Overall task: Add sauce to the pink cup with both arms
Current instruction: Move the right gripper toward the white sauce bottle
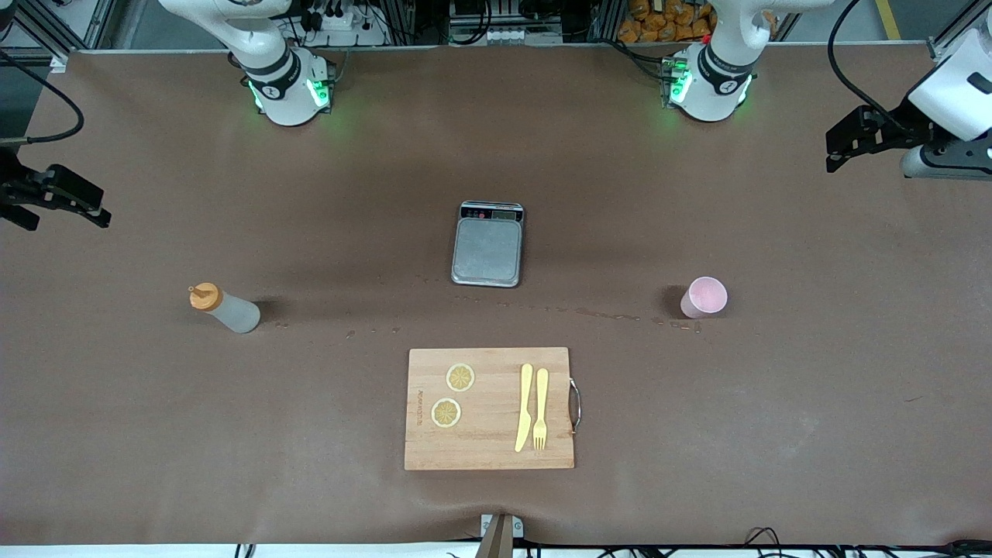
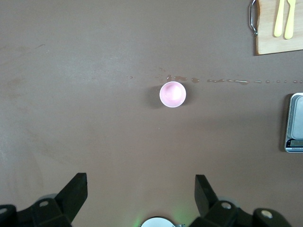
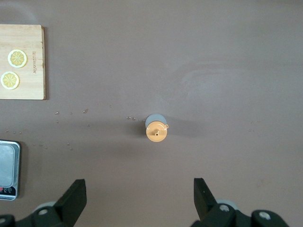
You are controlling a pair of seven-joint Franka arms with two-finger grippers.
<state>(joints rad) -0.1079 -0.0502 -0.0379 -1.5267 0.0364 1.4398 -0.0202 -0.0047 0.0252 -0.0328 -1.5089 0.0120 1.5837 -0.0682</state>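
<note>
Both arms raised, nothing grasped yet.

The left gripper (image 2: 140, 196) hangs high over the table's left-arm edge, fingers spread wide and empty; the right gripper (image 3: 139, 198) hangs likewise over the right-arm edge. The sauce (image 1: 225, 308) stands upright toward the right-arm edge, the pink cup (image 1: 704, 297) upright toward the left-arm edge, the scale (image 1: 488, 245) at mid-table between them. Best to centre each descent, gripping the bottle's body below its cap. A brown mat covers the table (image 1: 775, 434), streaked with droplets; the cutting board (image 1: 490, 408) with 2 lemon slices sits near the camera-side edge.
</note>
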